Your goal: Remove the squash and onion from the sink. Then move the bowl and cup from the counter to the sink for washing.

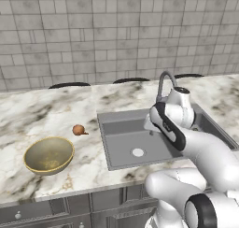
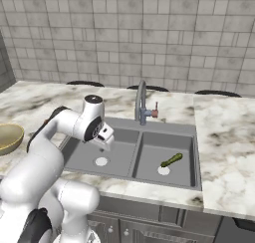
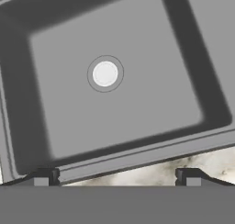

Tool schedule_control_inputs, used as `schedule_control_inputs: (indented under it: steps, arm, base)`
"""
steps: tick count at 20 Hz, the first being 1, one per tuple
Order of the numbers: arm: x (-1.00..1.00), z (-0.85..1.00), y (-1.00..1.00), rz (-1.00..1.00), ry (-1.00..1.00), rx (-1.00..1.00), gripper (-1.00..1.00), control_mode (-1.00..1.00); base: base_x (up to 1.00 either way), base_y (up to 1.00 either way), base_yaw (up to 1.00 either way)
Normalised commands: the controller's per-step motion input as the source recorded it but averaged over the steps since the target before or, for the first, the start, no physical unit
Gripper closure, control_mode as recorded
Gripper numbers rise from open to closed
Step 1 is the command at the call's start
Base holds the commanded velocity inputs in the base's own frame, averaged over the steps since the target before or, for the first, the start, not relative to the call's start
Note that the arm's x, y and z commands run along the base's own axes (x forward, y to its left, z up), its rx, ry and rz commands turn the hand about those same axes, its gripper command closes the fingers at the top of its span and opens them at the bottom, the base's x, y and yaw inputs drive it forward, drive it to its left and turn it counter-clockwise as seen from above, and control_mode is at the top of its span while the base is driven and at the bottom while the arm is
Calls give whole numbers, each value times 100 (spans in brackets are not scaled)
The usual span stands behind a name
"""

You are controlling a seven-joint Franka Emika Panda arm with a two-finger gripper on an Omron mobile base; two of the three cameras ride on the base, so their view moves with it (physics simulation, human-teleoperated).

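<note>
The onion (image 1: 79, 130) lies on the marble counter left of the sink (image 1: 122, 113), just behind the olive-gold bowl (image 1: 49, 154); the bowl's rim (image 2: 10, 137) also shows at the left edge of the right base view. The slim green squash (image 2: 171, 160) rests in the sink's right basin beside its drain hole. My gripper (image 2: 107, 143) hangs open over the front of the left basin (image 3: 137, 99), with nothing between its fingertips (image 3: 46, 177). The cup is out of view.
A gooseneck faucet (image 2: 141, 101) rises behind the divider between the basins. The left basin holds just its white drain hole (image 3: 105, 73). Marble counter (image 2: 224, 132) stretches right of the sink, and a tiled wall stands behind.
</note>
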Motion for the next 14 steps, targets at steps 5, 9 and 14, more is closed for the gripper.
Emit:
schedule_control_inputs:
  steps: [5, 9, 14]
  arm:
    - [-7, 0, -47, 17, 0, 0, -100, -100]
    - [-5, 0, -46, 18, 0, 0, -100, -100]
    - [-5, 0, -48, 21, 0, 0, -100, -100]
  base:
    - [0, 0, 0]
    - [0, 0, 0]
    - [0, 0, 0]
